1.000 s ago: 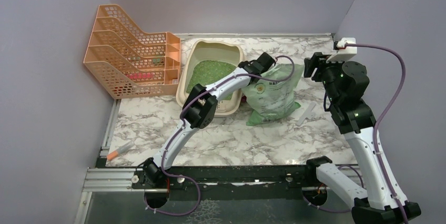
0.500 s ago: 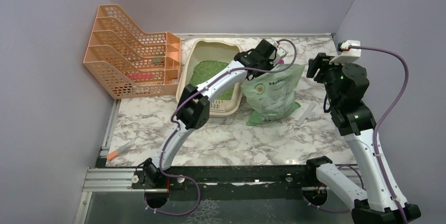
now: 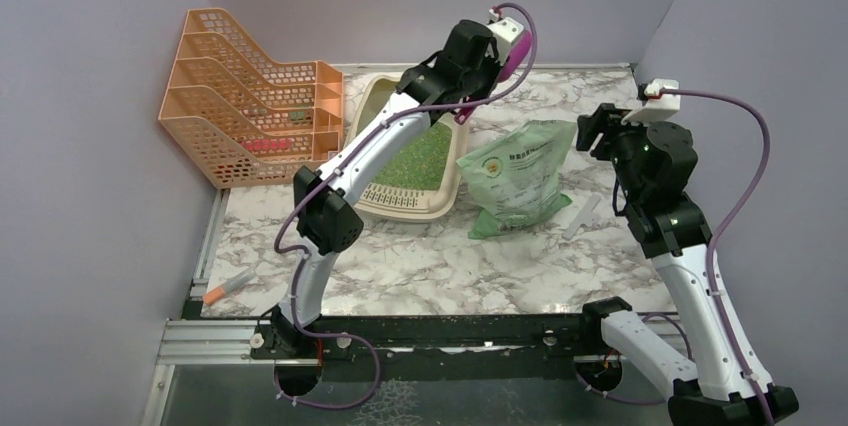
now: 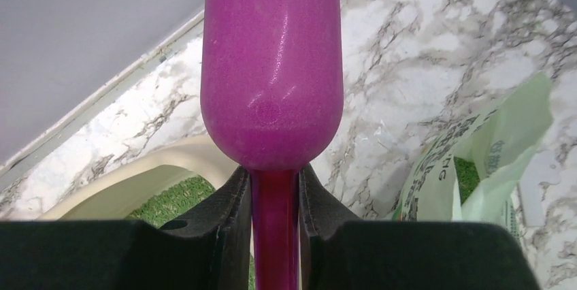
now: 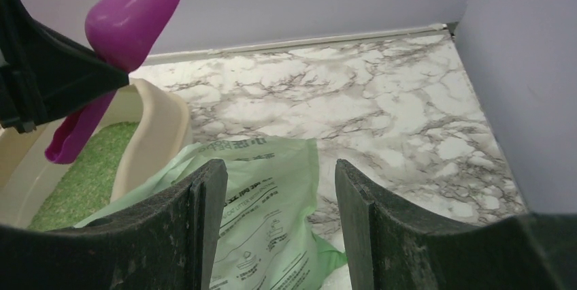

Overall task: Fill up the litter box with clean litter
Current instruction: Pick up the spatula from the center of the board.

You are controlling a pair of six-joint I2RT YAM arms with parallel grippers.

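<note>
above the beige tray (image 3: 405, 206), left fingers (image 4: 231, 215) clamp a glossy magenta scoop (image 4: 272, 65); right fingers (image 5: 197, 235) gape.

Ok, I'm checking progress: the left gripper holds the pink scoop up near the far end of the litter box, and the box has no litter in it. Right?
Not quite. The litter box already has a layer of green litter in it, as the top view shows. The rest holds: the left gripper is shut on the pink scoop, raised near the box's far end.
</note>
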